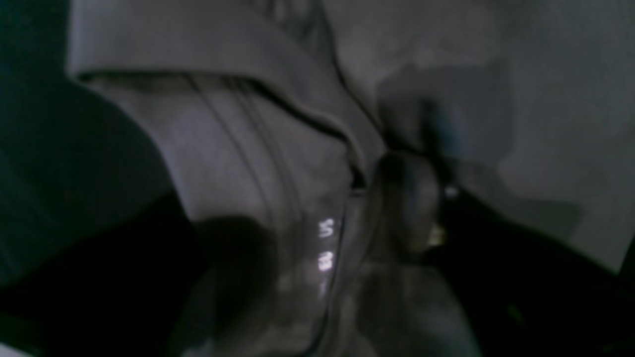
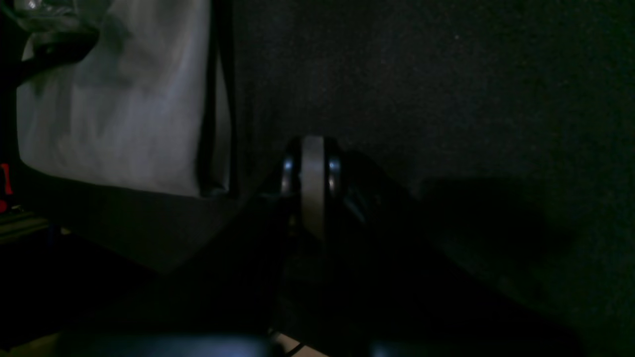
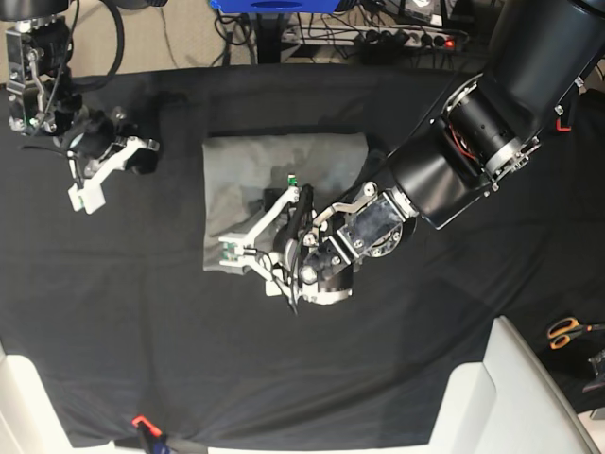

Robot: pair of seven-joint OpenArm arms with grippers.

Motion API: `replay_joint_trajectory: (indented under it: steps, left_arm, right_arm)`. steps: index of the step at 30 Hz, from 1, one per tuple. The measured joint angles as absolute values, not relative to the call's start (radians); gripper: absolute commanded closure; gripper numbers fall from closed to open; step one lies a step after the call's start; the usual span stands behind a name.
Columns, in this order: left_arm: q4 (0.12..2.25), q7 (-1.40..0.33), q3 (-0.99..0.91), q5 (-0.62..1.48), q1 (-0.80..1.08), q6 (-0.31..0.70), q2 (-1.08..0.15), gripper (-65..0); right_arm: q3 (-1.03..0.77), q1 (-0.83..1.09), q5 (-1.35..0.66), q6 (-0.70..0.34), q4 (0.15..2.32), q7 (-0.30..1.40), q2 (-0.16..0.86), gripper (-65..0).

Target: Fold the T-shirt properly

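T-shirt (image 3: 274,170) lies folded mid-cloth (image 3: 425,359), left gripper (image 3: 248,257) at its near edge with jaws parted, apparently releasing a fold; right gripper (image 3: 90,184) waits closed, empty, well beside it.

Dim, blurred wrist views; evenly bright, sharp base view.

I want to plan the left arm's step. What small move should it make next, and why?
Probably lift the left gripper straight up, off the T-shirt. The shirt already lies as a compact folded rectangle on the black cloth, and the jaws look parted over its near edge, apparently holding nothing. The right gripper is parked aside.
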State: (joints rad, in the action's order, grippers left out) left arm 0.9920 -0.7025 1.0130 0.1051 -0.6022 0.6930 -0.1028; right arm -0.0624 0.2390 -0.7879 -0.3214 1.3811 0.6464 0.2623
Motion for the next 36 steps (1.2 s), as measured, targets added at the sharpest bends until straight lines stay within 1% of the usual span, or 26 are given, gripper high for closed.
replay_joint_trajectory:
  steps: [2, 4, 7, 11, 14, 16, 17, 18, 19, 20, 21, 22, 24, 27, 29, 32, 36]
  left_arm:
    - [0.992, -0.703, 1.011, 0.105, -0.612, 0.693, -0.103, -53.3]
    - [0.993, -0.702, 1.011, 0.105, -0.628, 0.693, -0.103, -54.5]
    - [0.993, -0.702, 1.010, 0.105, -0.658, 0.694, -0.102, -54.3]
    - [1.004, -0.704, 0.935, 0.105, -0.698, 0.701, -0.103, -54.3]
    - [1.093, -0.715, 0.873, 0.101, -0.720, 0.701, -0.113, -53.8]
    - [1.196, -0.791, 0.832, 0.120, -0.714, 0.697, -0.127, -52.8]
    - [1.250, -0.860, 0.810, 0.110, -0.698, 0.697, -0.129, -50.7]
    - [1.303, -0.910, 0.788, 0.105, -0.671, 0.696, -0.135, -44.4]
    - [1.364, -0.951, 0.758, 0.104, -0.628, 0.693, -0.148, -34.6]
    - [1.424, -0.970, 0.724, 0.110, -0.580, 0.694, -0.163, -23.4]
    - [1.477, -0.971, 0.688, 0.108, -0.513, 0.693, -0.180, -8.7]
    - [1.517, -0.976, 0.651, 0.108, -0.443, 0.694, -0.194, 0.0]
    - [1.569, -0.977, 0.559, 0.110, -0.306, 0.705, -0.218, 0.0]
    - [1.598, -0.989, 0.438, 0.088, -0.159, 0.699, -0.230, 0.0]
    - [1.624, -0.931, 0.398, 0.088, -0.085, 0.697, -0.234, 0.0]
    - [1.627, -0.845, 0.389, 0.104, -0.019, 0.698, -0.244, 0.0]
    - [1.617, -0.846, 0.393, 0.101, -0.012, 0.700, -0.250, 0.0]
  right_arm:
    - [-0.061, 0.239, -0.788, -0.321, 1.381, 0.646, 0.262, 0.0]
    - [-0.060, 0.239, -0.788, -0.321, 1.381, 0.647, 0.262, 0.0]
    - [-0.060, 0.239, -0.785, -0.321, 1.381, 0.647, 0.262, 0.0]
    - [-0.059, 0.239, -0.785, -0.322, 1.381, 0.647, 0.262, 0.0]
    - [-0.059, 0.239, -0.785, -0.322, 1.381, 0.648, 0.262, 0.0]
    - [-0.058, 0.239, -0.784, -0.321, 1.381, 0.651, 0.263, 0.0]
    - [-0.058, 0.239, -0.785, -0.321, 1.381, 0.649, 0.265, 0.0]
    - [-0.058, 0.240, -0.785, -0.321, 1.381, 0.649, 0.266, 0.0]
    - [-0.059, 0.240, -0.785, -0.322, 1.381, 0.647, 0.267, 0.0]
    - [-0.057, 0.239, -0.783, -0.322, 1.381, 0.651, 0.267, 0.0]
    - [-0.057, 0.240, -0.785, -0.322, 1.381, 0.649, 0.267, 0.0]
    - [-0.058, 0.240, -0.785, -0.322, 1.380, 0.649, 0.267, 0.0]
    - [-0.058, 0.242, -0.785, -0.321, 1.380, 0.648, 0.268, 0.0]
    - [-0.058, 0.244, -0.786, -0.321, 1.380, 0.649, 0.268, 0.0]
    - [-0.059, 0.243, -0.786, -0.322, 1.380, 0.649, 0.268, 0.0]
    - [-0.059, 0.242, -0.785, -0.321, 1.380, 0.647, 0.268, 0.0]
    - [-0.059, 0.242, -0.785, -0.321, 1.380, 0.647, 0.268, 0.0]
